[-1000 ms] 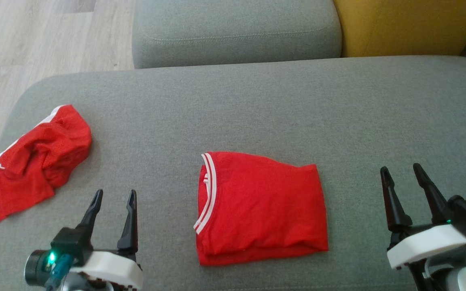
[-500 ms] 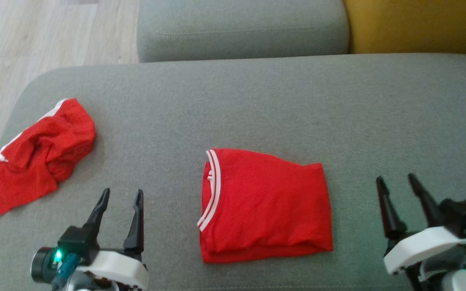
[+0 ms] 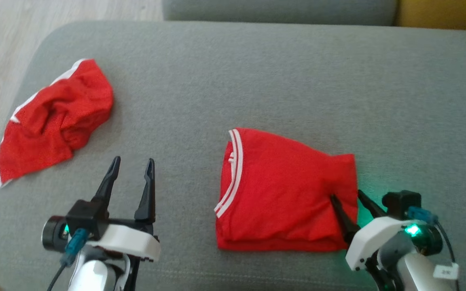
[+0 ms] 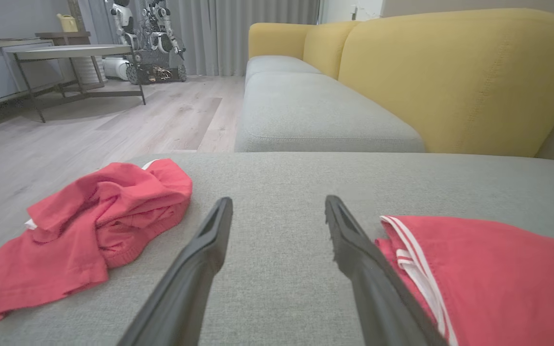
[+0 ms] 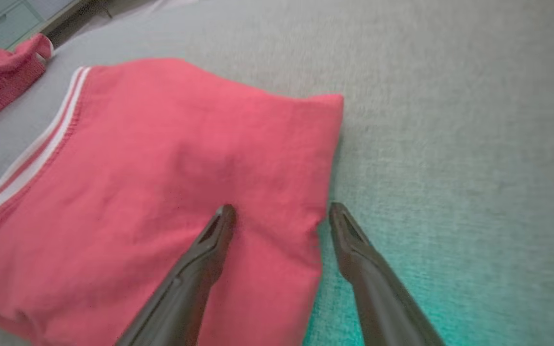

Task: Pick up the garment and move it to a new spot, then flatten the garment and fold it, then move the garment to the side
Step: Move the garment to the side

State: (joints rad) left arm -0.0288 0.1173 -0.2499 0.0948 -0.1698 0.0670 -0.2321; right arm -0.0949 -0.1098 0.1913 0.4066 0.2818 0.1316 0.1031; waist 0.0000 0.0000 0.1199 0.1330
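- We judge that the fold is done and the last step, moving the garment to the side, is in hand.
- The folded red cloth garment with the white-striped collar (image 3: 281,190) lies flat on the grey fabric sofa seat (image 3: 257,81), near the front edge and a little right of the middle.
- Our right gripper (image 3: 345,194) is wide open and holds nothing. It stands across the right edge of the garment, with one finger above the red cloth and the other above the bare seat.
- Our left gripper (image 3: 133,159) is also wide open and empty, over the seat to the left of the collar and apart from it.
- The next move calls for lowering the right fingers and closing them on all layers at this edge, otherwise the fold may open.
- The collar points to the left. The folded shape is almost square, and its long axis seems to run left to right.
- A crumpled red mesh garment (image 3: 55,121) lies far left, well apart.
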